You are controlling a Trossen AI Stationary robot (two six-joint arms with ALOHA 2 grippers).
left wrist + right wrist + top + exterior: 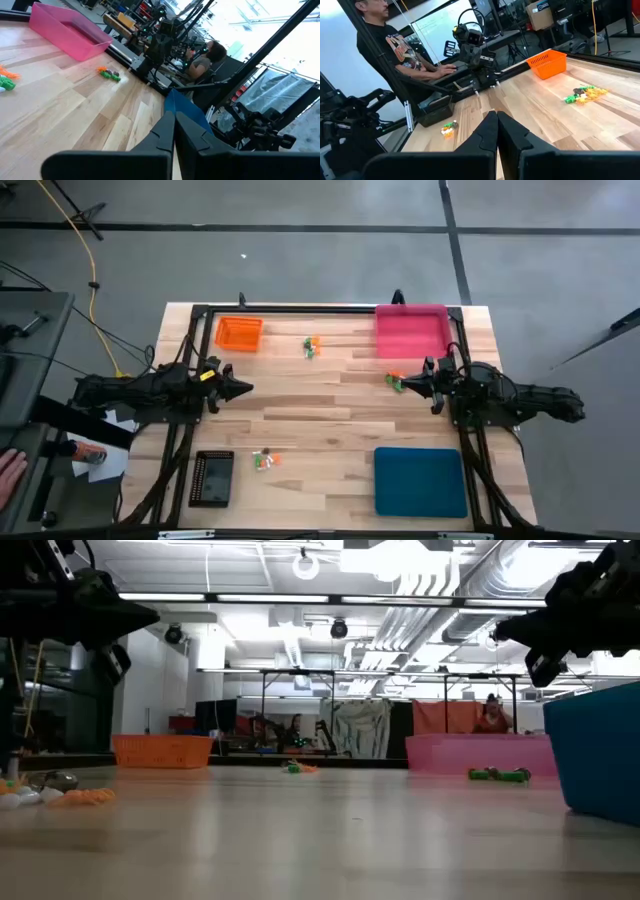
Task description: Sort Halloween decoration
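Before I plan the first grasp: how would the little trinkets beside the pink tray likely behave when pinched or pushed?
The trinkets look tiny and lie low on the wooden table, so they are probably light and would slide if nudged. They sit bunched together, so a pinch may well catch more than one. Their stiffness cannot be told.

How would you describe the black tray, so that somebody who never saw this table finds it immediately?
Start at the wooden table seen from above and go to the near corner on the left arm's side. The black tray lies there, with a small cluster of trinkets just beside it. It is the only dark tray, and much smaller than the teal tray at the other near corner.
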